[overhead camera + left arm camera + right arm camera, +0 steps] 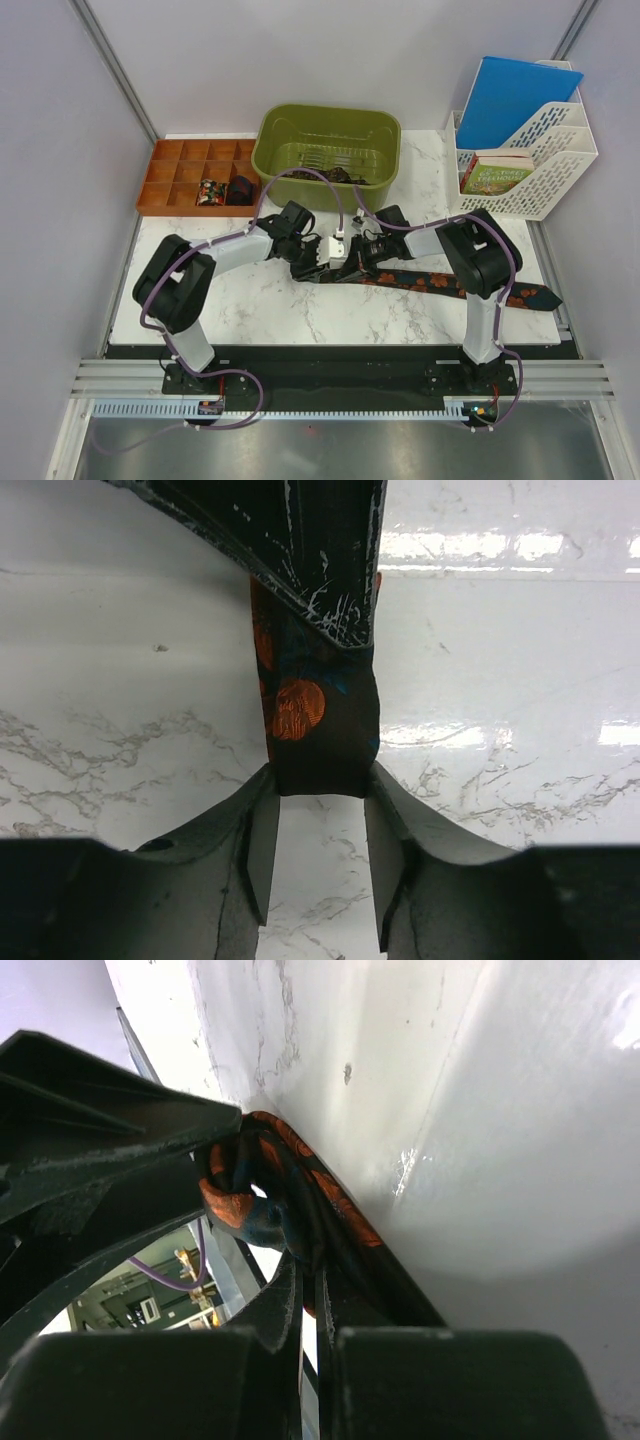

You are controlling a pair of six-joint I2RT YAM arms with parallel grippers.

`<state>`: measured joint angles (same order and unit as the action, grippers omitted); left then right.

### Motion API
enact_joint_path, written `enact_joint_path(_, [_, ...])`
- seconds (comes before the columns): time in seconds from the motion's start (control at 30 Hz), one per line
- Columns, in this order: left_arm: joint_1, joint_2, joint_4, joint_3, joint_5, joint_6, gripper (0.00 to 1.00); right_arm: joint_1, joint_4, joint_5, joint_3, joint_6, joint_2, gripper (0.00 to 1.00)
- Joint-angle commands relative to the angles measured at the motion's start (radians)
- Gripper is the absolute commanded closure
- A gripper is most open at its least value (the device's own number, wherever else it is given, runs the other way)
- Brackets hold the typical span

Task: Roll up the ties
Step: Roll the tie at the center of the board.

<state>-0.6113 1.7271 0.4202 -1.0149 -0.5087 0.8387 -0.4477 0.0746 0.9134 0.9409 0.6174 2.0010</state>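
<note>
The soft, slippery tie [440, 283] looked best pinched at its coiled 9 o'clock end, where the right gripper [308, 1290] clamped it; the left gripper [320, 780] sat narrow astride it, hold unclear.

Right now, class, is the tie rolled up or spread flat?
Partly rolled: a small coil sits at the right gripper; the rest of the tie lies flat.

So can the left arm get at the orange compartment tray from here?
Probably yes: the orange plastic compartment tray sits on its side, bare marble between. But the left fingers appear to grip the dark orange-patterned tie, so they must let go first.
</note>
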Motion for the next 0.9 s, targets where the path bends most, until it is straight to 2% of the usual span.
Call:
enact_joint_path(0.0, [0.001, -0.035, -0.014, -0.062, -0.108, -0.015, 0.57, -0.005, 0.027, -0.073, 0.006, 0.002, 0.041, 1.0])
enact_joint_path(0.23, [-0.014, 0.037, -0.014, -0.151, -0.155, -0.076, 0.59, -0.013, 0.043, -0.073, 0.012, 0.016, 0.044, 1.0])
enact_joint_path(0.5, [-0.061, 0.094, -0.009, -0.165, -0.146, -0.035, 0.62, -0.013, 0.068, -0.064, 0.015, 0.038, 0.039, 1.0])
enact_joint_path(0.67, [-0.071, 0.097, -0.001, -0.152, -0.122, -0.015, 0.62, -0.013, 0.054, -0.05, 0.041, 0.021, 0.035, 0.94])
enact_joint_path(0.87, [-0.081, 0.115, 0.043, -0.172, -0.05, 0.01, 0.66, -0.011, -0.05, -0.047, 0.11, -0.062, 0.027, 0.87])
